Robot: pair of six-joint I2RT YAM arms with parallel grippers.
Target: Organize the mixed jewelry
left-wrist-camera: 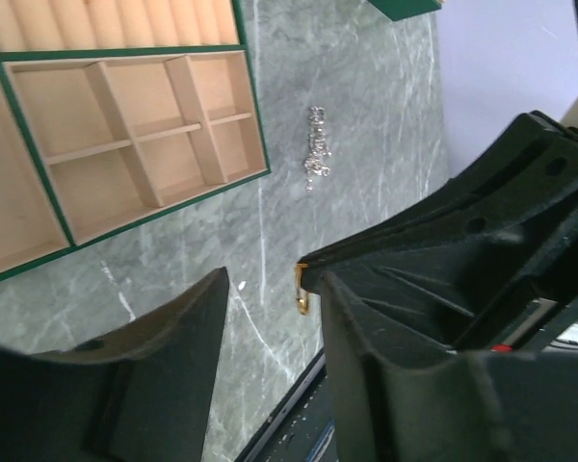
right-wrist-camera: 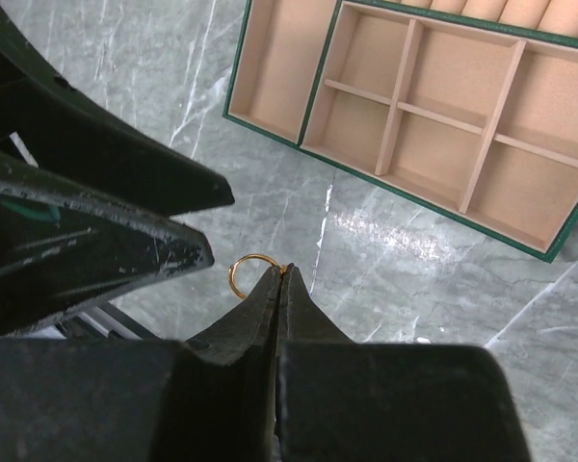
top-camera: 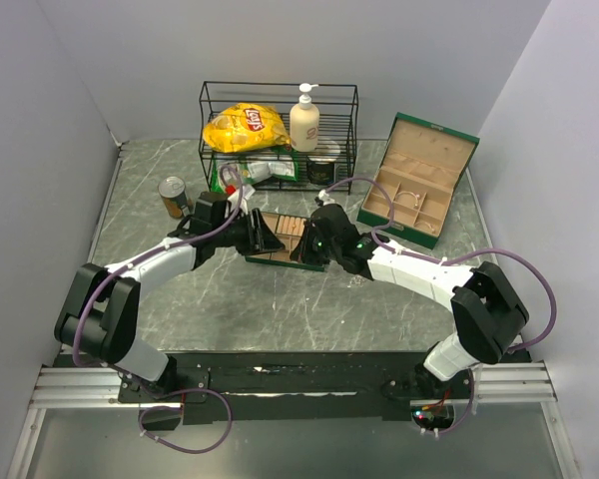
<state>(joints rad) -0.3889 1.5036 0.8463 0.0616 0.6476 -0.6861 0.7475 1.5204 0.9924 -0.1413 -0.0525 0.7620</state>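
My right gripper (right-wrist-camera: pixel 281 271) is shut on a small gold ring (right-wrist-camera: pixel 256 255), pinched at its rim well above the marble table. In the left wrist view the ring (left-wrist-camera: pixel 302 296) shows edge-on at the tip of the right gripper. My left gripper (left-wrist-camera: pixel 273 289) is right beside it, its jaws apart, with the ring at the tip of one finger (left-wrist-camera: pixel 385 366) and only bare table in the gap. A silvery chain piece (left-wrist-camera: pixel 315 149) lies on the table past the ring. Both grippers meet in front of the green tray with tan compartments (top-camera: pixel 280 235).
An open green jewelry box (top-camera: pixel 419 185) stands at the back right. A wire rack (top-camera: pixel 278 130) at the back holds a yellow chips bag (top-camera: pixel 245 127), a lotion bottle (top-camera: pixel 304 120) and a tin. A can (top-camera: pixel 173 195) stands at the left.
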